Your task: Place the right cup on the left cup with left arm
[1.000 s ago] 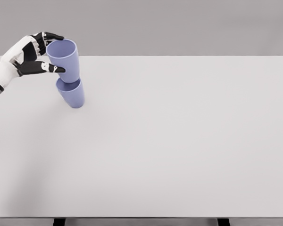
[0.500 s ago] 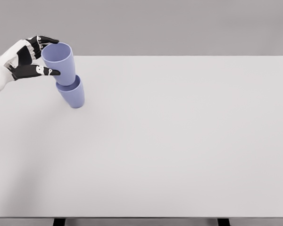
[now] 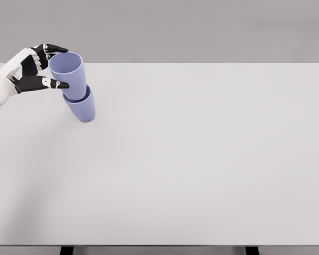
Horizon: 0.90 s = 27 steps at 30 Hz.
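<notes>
Now we are seating the top cup (image 3: 69, 73) into the bottom cup (image 3: 81, 109), and the job is to get it settled straight before we let go. Both cups lean the same way, rims tipped toward the picture's left, so we judge the safest course is to press gently along that shared axis rather than straight down. A sideways shove could tip the pair over on the table (image 3: 202, 159). Once the top cup sits snug, we should spread the fingers evenly and draw the hand back to the left, away from the rim, so nothing drags the stack along.

Our left hand (image 3: 33, 68) is closed on the top cup near its rim. The thumb (image 3: 50, 83) lies across the near side of the wall and the other fingers (image 3: 54, 49) curl over the far side of the rim. The grip looks light, at the upper part only. The top cup's base is already inside the mouth of the bottom cup, which stands at the table's far left. No right hand shows.
</notes>
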{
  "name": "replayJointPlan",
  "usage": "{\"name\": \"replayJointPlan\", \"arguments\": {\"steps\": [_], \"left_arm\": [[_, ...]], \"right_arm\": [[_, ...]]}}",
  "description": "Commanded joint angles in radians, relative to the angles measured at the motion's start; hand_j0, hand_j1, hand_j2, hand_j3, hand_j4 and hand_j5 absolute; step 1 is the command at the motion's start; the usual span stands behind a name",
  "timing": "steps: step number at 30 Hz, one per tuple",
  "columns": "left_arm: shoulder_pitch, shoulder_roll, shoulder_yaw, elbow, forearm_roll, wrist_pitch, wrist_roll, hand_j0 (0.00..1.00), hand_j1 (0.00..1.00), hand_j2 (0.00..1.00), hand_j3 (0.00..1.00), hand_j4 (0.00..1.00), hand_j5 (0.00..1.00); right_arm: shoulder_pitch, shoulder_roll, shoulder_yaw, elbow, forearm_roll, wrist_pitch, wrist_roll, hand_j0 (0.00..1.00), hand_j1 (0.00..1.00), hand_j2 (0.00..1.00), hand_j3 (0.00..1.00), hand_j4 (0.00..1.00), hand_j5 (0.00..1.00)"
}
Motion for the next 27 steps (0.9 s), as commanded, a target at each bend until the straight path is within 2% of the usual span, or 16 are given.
{"name": "replayJointPlan", "arguments": {"steps": [1,27], "left_arm": [[0.000,0.001,0.000,0.002,0.006,0.000,0.000,0.64,0.64,0.64,0.64,0.64,0.64],[0.000,-0.007,-0.005,0.011,0.003,-0.003,0.000,0.65,0.65,0.65,0.65,0.65,0.65]], "right_arm": [[0.000,0.000,0.000,-0.001,0.001,0.000,0.000,1.00,1.00,1.00,1.00,1.00,1.00],[0.000,0.000,0.000,-0.001,0.001,0.000,0.001,1.00,1.00,1.00,1.00,1.00,1.00]]}}
